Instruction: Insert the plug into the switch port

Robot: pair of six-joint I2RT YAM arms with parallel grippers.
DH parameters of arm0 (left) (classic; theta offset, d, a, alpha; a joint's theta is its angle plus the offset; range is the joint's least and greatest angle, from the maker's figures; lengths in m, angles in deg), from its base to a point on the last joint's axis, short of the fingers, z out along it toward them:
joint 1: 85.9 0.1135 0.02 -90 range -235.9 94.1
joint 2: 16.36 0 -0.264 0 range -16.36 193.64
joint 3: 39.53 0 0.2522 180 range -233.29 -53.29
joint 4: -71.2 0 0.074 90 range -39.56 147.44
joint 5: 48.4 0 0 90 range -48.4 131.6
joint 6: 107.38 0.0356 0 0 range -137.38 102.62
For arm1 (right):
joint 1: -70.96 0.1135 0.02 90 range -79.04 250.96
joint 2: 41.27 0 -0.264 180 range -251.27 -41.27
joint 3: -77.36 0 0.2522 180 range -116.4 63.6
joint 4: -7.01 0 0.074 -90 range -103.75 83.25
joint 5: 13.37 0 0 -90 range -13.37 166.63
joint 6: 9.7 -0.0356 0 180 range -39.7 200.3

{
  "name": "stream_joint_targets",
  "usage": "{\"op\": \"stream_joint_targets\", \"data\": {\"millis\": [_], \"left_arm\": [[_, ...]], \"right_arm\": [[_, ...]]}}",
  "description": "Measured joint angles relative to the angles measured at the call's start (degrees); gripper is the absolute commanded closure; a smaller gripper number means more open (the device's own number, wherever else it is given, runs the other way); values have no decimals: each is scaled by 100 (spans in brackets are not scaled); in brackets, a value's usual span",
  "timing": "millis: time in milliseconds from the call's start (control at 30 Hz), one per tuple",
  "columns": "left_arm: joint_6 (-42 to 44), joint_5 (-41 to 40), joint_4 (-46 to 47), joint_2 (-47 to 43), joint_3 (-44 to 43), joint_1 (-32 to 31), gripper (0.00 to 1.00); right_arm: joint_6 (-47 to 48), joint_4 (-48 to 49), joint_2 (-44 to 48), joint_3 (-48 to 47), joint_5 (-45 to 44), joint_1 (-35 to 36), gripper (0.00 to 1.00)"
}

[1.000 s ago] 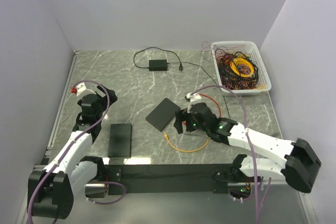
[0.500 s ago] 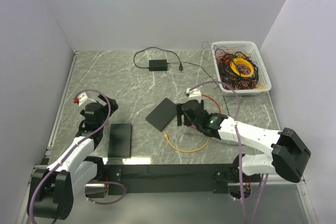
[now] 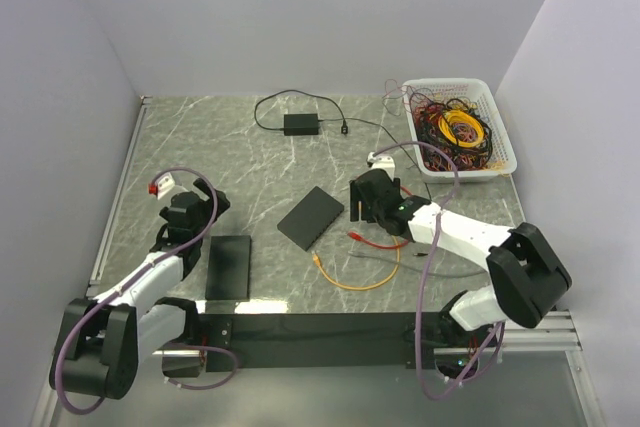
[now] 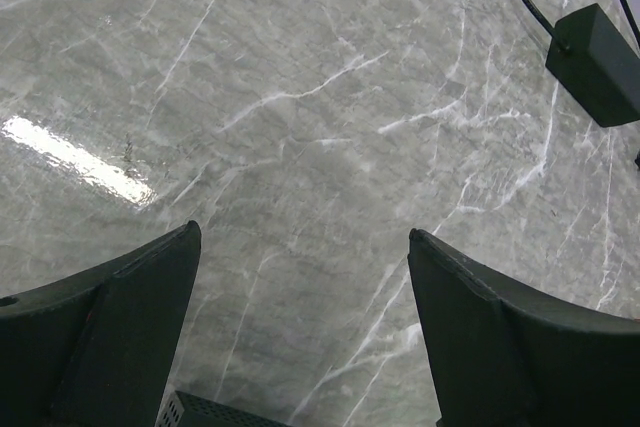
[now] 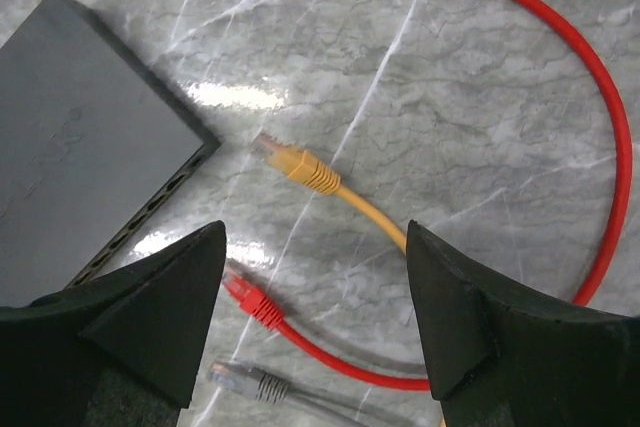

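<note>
Right end effector (image 5: 315,237), wide and empty, hovers over the yellow plug (image 5: 292,166) flat on the tabletop (image 5: 480,127), axis diagonal, nose toward the switch (image 5: 80,167) port-side corner just beside; left end effector (image 4: 300,267), also wide, well apart.

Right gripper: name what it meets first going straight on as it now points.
Probably the orange cable just behind its plug, lying between the open fingers; depth is unclear, so perhaps bare table beside it.
</note>
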Motion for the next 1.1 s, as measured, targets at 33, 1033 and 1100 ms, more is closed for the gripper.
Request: {"op": "stream_joint_targets", "data": {"millis": [33, 1033, 1100], "left_arm": [[0, -2, 4, 0, 0, -4, 9], [-11, -389, -7, 125, -120, -308, 12], [-9, -417, -7, 125, -120, -317, 12]], "right_arm": [[15, 42, -35, 0, 37, -48, 23], [422, 203, -1375, -686, 24, -179, 49], [422, 197, -1410, -710, 20, -188, 50]]}}
